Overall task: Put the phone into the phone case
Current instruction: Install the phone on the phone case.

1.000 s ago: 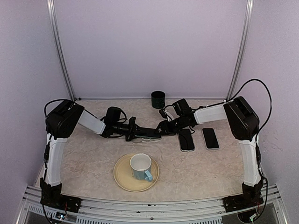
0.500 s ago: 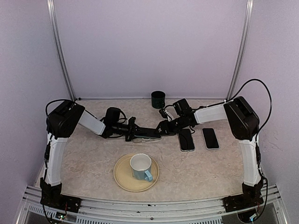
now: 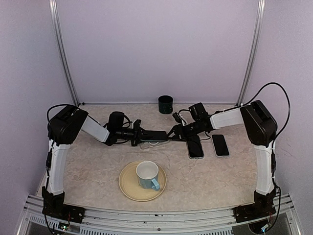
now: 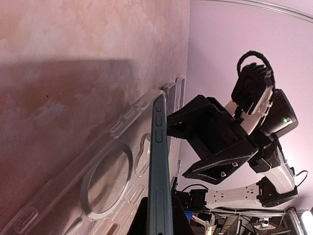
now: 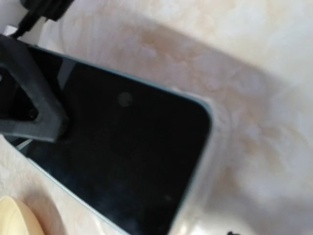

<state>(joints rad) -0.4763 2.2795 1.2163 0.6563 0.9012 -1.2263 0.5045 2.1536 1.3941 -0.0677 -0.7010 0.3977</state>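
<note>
The left arm is reaching rightward, low over the table beyond the plate [image 3: 128, 190], and the left gripper [image 3: 146, 135] is pinching the phone [image 3: 156, 135] with its fingers pressed tight on it. From above, the phone is showing only as a dark bar. The left wrist camera is showing it edge-on and tilted, its lower long edge sitting in the clear case [image 4: 98, 183], which is lying flat beneath, beyond the plate. The right wrist camera is showing the dark screen and a corner inside the case's clear rim. Further right, the right arm is bending in from its side, its forearm angling down toward the phone's far end. The right gripper [image 3: 176, 133] is hovering just beside that end with its fingers spread; whether it is touching, I cannot tell.
</note>
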